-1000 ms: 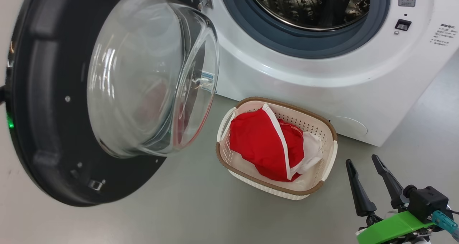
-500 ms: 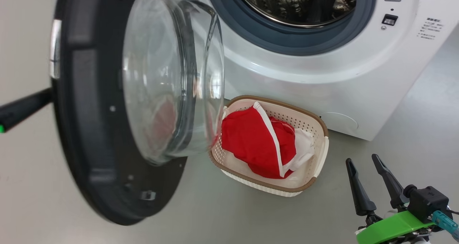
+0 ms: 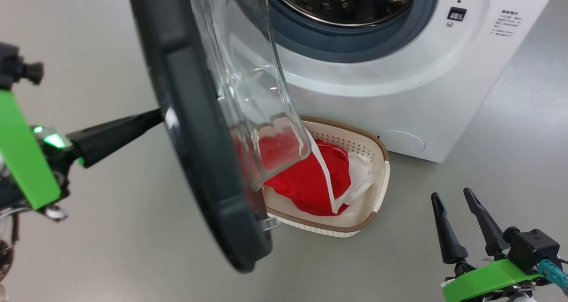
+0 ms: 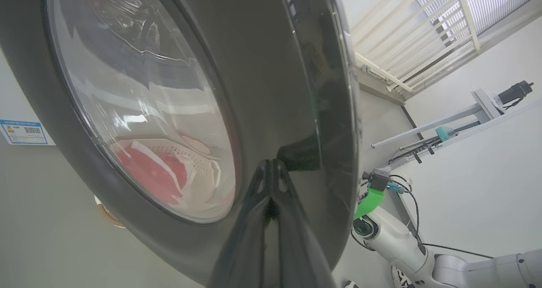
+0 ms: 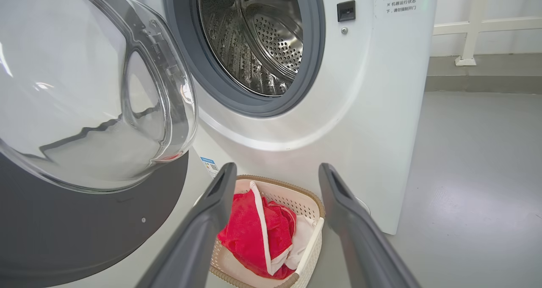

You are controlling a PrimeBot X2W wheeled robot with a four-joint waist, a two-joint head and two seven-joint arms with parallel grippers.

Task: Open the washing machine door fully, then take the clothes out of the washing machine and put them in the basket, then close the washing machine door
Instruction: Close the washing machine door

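The washing machine door (image 3: 195, 129) stands about half open, its glass bowl (image 3: 248, 84) hanging over the basket's left end. My left gripper (image 3: 155, 115) is shut, with its tips pressed against the door's outer black face (image 4: 275, 67). In the left wrist view the fingertips (image 4: 271, 169) touch that glossy rim. The red clothes (image 3: 310, 177) with a white cloth (image 3: 359, 173) lie in the basket (image 3: 377, 151) on the floor before the washing machine (image 3: 399, 102). Its steel drum (image 5: 258, 38) looks bare. My right gripper (image 3: 451, 195) hovers open at the lower right, nothing between its fingers (image 5: 220, 195).
The floor around is grey. A metal latch hook (image 3: 270, 223) sticks out of the door's lower edge. In the left wrist view a white railing (image 4: 423, 38) and a metal stand (image 4: 465, 118) are beyond the door. A blue label (image 4: 23, 132) is on the machine's front.
The door has swung from wide open toward the machine, now edge-on over the basket. My left gripper has come into view behind it. The right gripper has stayed put.
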